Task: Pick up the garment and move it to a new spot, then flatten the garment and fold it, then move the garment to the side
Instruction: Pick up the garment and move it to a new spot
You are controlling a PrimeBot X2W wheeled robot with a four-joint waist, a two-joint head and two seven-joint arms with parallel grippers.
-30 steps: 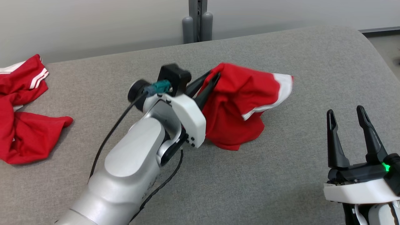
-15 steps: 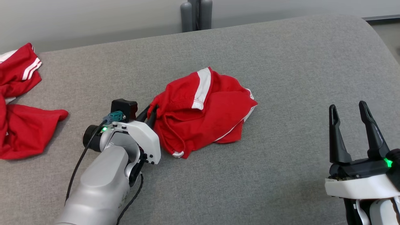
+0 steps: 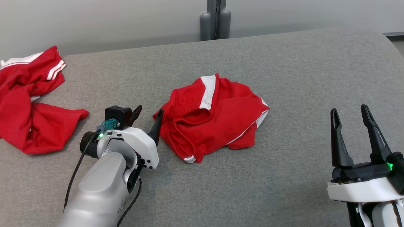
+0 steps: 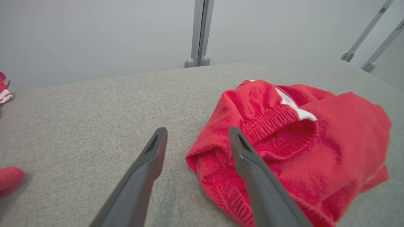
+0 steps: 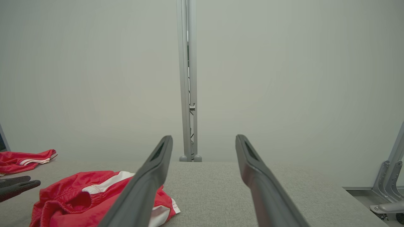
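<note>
The red shorts [image 3: 214, 119] lie in a crumpled heap near the middle of the grey fabric-covered surface [image 3: 284, 78], with nothing lifting them. A white stripe runs over the top fold, white trim edges the right side, and thin white piping runs along the lower right (the gathered elastic waistband is plainest in the left wrist view).

The left pincer [image 3: 150, 110] sits low over the surface at the heap's left edge. Its two dark fingers are spread wide apart and clamped on nothing. Its right finger [image 3: 157, 126] stands against the nearest fold of the shorts, though I cannot tell whether it actually touches the cloth. In the left wrist view a corner of the red cloth pokes into the gap between the fingers, while the left finger is over bare grey fabric. A small green light glows on the wrist, and a black cable [image 3: 75, 170] trails back beside the pale forearm.

The right pincer [image 3: 349, 109] is at the lower right, well apart from the shorts. Its fingers point up, likewise spread and empty.

A second red garment [image 3: 28, 104] with white stripes lies bunched at the surface's far left, well apart from the shorts. Behind the surface's far edge a grey post [image 3: 216, 19] rises against a pale wall [image 3: 94, 25].
</note>
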